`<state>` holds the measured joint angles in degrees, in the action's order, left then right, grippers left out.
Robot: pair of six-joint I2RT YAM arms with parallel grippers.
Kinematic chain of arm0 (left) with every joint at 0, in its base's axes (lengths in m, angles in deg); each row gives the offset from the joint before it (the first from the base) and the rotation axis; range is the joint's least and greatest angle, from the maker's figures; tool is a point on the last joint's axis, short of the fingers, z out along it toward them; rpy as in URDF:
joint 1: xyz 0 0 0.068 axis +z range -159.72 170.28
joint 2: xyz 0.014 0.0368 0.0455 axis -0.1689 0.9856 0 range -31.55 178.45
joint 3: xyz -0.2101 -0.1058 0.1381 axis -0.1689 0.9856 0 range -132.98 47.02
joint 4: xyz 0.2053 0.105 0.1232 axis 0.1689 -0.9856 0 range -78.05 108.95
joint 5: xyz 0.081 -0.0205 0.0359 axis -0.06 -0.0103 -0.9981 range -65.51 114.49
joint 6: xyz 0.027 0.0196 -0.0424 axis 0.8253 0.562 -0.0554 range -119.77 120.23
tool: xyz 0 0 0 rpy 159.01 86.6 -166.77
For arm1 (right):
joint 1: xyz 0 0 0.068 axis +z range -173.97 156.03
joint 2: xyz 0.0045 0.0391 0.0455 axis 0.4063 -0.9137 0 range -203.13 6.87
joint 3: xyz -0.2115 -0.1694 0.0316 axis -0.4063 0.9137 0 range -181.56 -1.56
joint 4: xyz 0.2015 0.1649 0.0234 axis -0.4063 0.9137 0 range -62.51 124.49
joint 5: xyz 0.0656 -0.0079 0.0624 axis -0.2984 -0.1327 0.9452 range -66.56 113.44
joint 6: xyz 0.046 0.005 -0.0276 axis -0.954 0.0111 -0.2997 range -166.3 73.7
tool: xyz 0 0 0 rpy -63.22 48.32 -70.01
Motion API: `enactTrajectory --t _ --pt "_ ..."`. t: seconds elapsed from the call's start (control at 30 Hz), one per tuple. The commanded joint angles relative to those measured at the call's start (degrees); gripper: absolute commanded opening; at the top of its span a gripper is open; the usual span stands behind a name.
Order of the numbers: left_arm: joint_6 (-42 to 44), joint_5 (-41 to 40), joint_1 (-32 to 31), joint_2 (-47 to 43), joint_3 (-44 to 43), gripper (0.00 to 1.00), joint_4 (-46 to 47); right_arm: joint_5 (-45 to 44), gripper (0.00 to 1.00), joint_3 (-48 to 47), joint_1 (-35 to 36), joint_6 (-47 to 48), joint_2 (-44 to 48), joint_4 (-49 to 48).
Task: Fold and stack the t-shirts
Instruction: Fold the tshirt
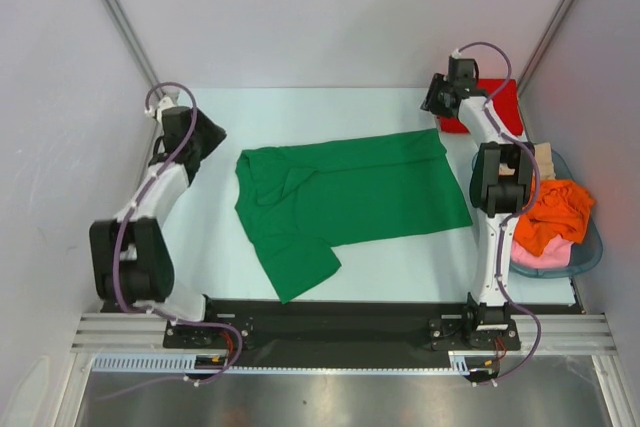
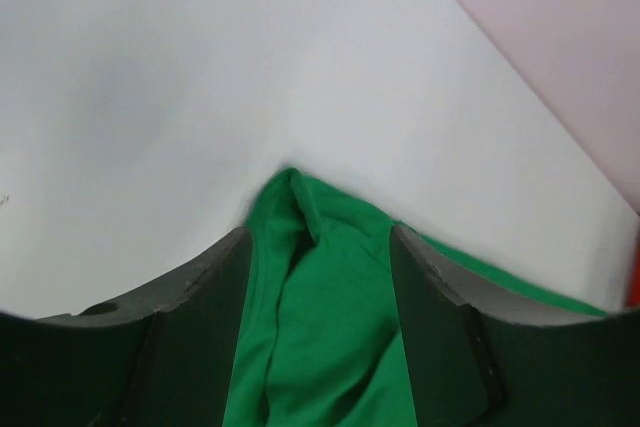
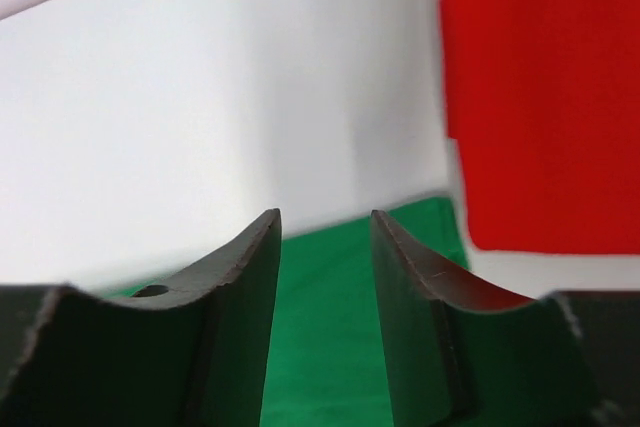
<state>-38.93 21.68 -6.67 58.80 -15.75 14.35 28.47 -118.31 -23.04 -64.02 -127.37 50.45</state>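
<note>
Table (image 1: 400,267): pale and smooth under the cloth, so I judge that fabric will slide on it if I drag a corner.
Green shirt (image 1: 350,192): spread across the middle of the table between my two arms. It is mostly flat, with wrinkles near its left end and one flap reaching toward the near edge.
Handling: I judge it light, soft and limp. It will sag and bunch if lifted by one point, and nothing about it is fragile.
Where to hold: I would pinch an edge or corner through a single layer, one tool on each end, so the fold line stays straight. The loose near flap looks the likeliest part to trail.
Basket (image 1: 590,252): right of my right arm, holding an orange garment (image 1: 555,212), a pink one (image 1: 545,255) beneath it and a beige one (image 1: 545,157) behind.
Left tool (image 2: 320,237): off the shirt's far left corner. Its fingers stand apart with a rumpled peak of green cloth showing between them, and I see nothing gripped.
Right tool (image 3: 325,222): at the shirt's far right corner, with a moderate gap and green cloth visible through it. It holds nothing.
Red shirt (image 1: 500,97): flat in the far right corner, just beyond the right tool and apart from the green shirt.
</note>
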Motion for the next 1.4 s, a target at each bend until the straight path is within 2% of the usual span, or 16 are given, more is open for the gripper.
enactTrajectory --t 0.0,0.13,0.23,0.37,0.6,0.67,0.87,1.07,1.13,1.23,1.27,1.37 --pt "1.5 1.9 -2.1 -6.9 6.8 0.63 -4.3 -3.5 0.47 -1.5 3.5 2.3 8.9 2.8" --pt "-2.6 6.5 -5.4 -8.2 13.6 0.62 -6.6 -3.1 0.50 4.8 8.1 1.0 14.5 0.7" --pt "-3.6 7.9 -7.4 -7.3 16.6 0.60 -7.3 2.3 0.51 7.7 13.2 -2.4 16.6 -2.5" --pt "-4.9 9.0 -9.5 -6.4 19.3 0.56 -5.0 6.2 0.50 10.2 22.0 -5.7 16.6 -5.2" --pt "-4.2 8.4 -10.4 -2.9 19.9 0.49 -2.3 9.8 0.48 12.6 31.7 -8.7 13.7 -8.7" --pt "-4.0 9.7 -10.4 -1.2 20.0 0.44 -1.0 9.6 0.47 13.2 32.8 -8.7 13.4 -9.4" --pt "-4.3 11.7 -10.4 1.6 20.3 0.38 2.6 10.6 0.45 15.4 34.5 -9.5 12.0 -11.2" --pt "-4.4 10.3 -10.4 -1.4 21.7 0.36 4.4 11.3 0.56 12.7 36.1 -10.3 7.9 -10.3" --pt "-4.3 10.7 -10.4 -1.0 21.4 0.33 4.3 9.8 0.56 9.9 36.5 -8.6 4.2 -7.3" --pt "-4.3 12.4 -10.4 -0.2 20.9 0.21 4.4 6.4 0.56 3.1 37.8 -5.2 -0.2 -3.2" --pt "-4.3 12.6 -10.4 -0.2 20.9 0.13 4.4 5.2 0.56 0.8 38.3 -4.5 -1.2 -2.6" --pt "-3.9 12.6 -10.4 -1.0 20.9 0.05 4.4 -1.1 0.54 -2.5 40.0 -0.6 -3.6 0.1"
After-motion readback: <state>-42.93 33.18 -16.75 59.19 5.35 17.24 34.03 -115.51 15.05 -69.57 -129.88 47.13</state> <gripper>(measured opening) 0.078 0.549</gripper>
